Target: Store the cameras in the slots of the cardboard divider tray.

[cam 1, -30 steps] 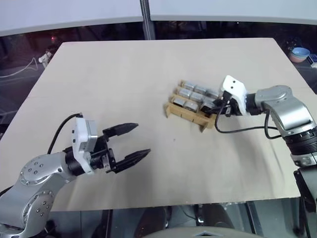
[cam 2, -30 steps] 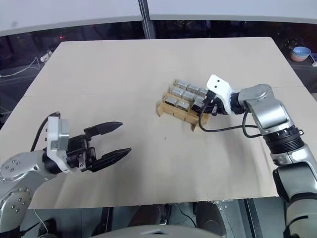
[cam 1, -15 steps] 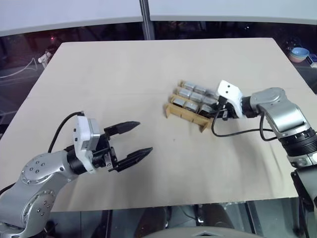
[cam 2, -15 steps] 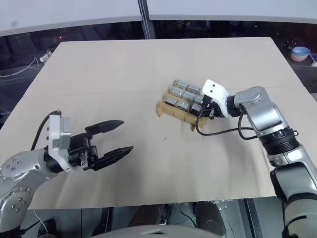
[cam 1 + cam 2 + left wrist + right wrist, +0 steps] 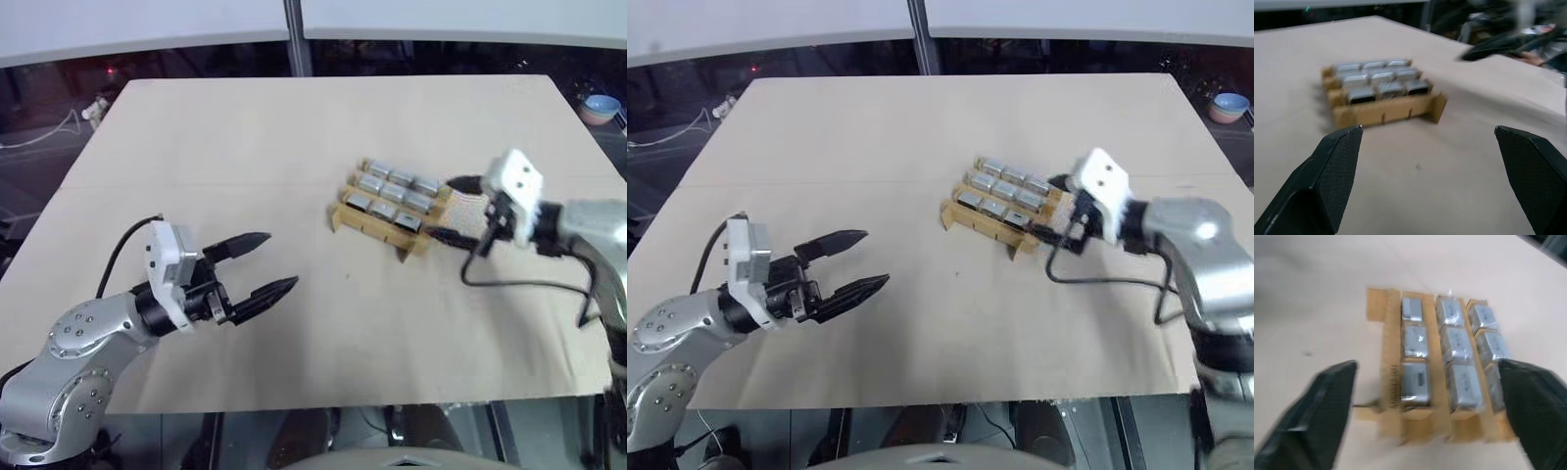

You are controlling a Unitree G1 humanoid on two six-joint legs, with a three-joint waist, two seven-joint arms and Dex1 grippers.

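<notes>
Right gripper [image 5: 458, 210] has pulled back from the cardboard divider tray [image 5: 375, 223]. A second ago its fingers were closed down among the cameras [image 5: 390, 193] at the tray's right end; now they are spread wide and released, holding nothing, just off that right end, pointing back at it. One fingertip hangs near the tray's far right corner, the other near its near right corner. The right wrist view looks straight down the rows between the two parted fingers [image 5: 1312, 416].

Tray itself sits where it was, slightly right of the middle of the table [image 5: 255, 147], turned at an angle. Nine silver-grey cameras fill its compartments, three rows of three, each lying flat in its own slot. No camera lies loose on the table near the tray.

Left gripper [image 5: 261, 266] is well apart from the tray, to its left and nearer the robot, above bare tabletop. Fingers [image 5: 1332, 166] spread wide and empty, aimed toward the tray, much as a second ago.

Writing: dark print runs along the tray's outer cardboard strip in the right wrist view, too blurred to read. No brand legible on the cameras.
</notes>
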